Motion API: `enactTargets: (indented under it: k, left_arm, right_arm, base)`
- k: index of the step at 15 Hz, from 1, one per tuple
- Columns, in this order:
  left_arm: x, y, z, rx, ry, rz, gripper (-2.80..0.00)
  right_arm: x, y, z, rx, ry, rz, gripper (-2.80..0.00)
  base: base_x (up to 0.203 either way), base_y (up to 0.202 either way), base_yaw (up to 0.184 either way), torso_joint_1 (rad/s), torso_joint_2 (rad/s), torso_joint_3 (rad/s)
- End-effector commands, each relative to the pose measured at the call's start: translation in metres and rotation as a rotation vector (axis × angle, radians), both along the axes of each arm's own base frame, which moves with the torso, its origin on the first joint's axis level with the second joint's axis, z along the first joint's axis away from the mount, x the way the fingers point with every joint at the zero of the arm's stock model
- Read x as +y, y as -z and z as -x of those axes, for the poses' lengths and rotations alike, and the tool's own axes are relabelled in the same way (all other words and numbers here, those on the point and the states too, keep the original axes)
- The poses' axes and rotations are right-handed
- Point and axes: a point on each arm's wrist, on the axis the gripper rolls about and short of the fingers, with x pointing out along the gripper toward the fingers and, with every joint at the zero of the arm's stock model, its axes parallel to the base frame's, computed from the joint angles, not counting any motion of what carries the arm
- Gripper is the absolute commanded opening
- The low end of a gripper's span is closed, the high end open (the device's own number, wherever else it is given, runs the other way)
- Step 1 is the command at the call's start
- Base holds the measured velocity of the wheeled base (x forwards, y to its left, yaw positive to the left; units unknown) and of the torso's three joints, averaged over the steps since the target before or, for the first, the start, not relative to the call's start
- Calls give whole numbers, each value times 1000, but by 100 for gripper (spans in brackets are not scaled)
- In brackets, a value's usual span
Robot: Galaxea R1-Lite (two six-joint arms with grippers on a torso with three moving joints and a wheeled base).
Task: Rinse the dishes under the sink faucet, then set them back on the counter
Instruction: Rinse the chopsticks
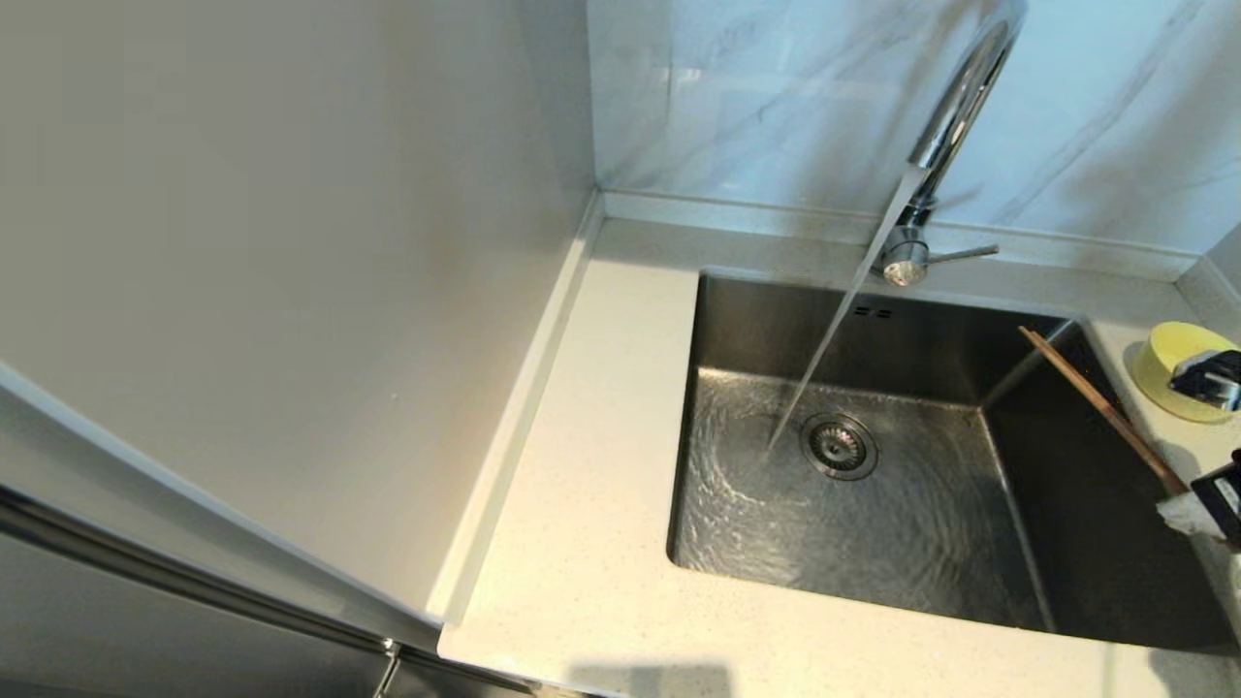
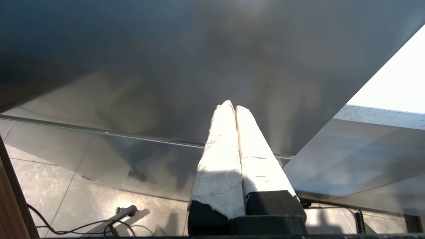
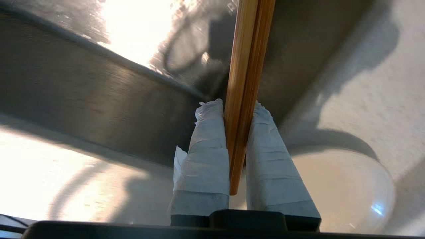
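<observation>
Right end effector (image 3: 237, 109) is pinching the chopsticks (image 1: 1100, 407) between its taped fingers (image 3: 206, 159), out at the right rim of the sink (image 1: 1028, 572); the sticks slant up and back over the basin's right wall, tips well short of the water stream. The faucet (image 1: 955, 116) is running, with water sheeting across the basin floor around the drain strainer (image 1: 840, 446). My read: the chopsticks are either on the way to the rinse or on the way back, can't tell which from here. The yellow bowl (image 1: 1178, 368) sits on the bench (image 1: 572, 504) right of the sink, partly hidden by arm hardware. The plate (image 3: 348, 192) shows only in the right wrist view, on the bench just beside the end effector; can't tell whether either is rinsed. Left end effector (image 2: 235, 109) is parked down off the bench, fingers pressed together, holding nothing. Room: the basin is open, nothing in it but water, so there's a free path from the right rim toward the stream. The tight spots are the right rim, the bowl and plate crowding that strip of bench, and the faucet lever (image 1: 960, 254) sticking out right above the back rim. The left-hand bench is wide open but far from this arm.
</observation>
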Motion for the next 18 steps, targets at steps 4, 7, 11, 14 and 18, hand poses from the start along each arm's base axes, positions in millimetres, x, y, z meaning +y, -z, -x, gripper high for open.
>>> enactTargets:
  k: [4,7,11,14,18]
  left_arm:
    - [0,0,0,0,0,0,-280]
    - [0,0,0,0,-1,0,-280]
    - [0,0,0,0,-1,0,-280]
    - [0,0,0,0,-1,0,-280]
    - [0,0,0,0,0,0,-280]
  right_arm:
    - [25,-2,14,-94,-151,-176,-280]
    - [37,3,11,-114,-245,-264,-280]
    - [56,13,-9,-184,-297,-307,-280]
    - [61,14,-18,-209,-311,-313,-280]
    - [61,12,-25,-218,-313,-313,-280]
  base:
    - [0,0,0,0,0,0]
    - [0,0,0,0,0,0]
    - [0,0,0,0,0,0]
    - [0,0,0,0,0,0]
    - [0,0,0,0,0,0]
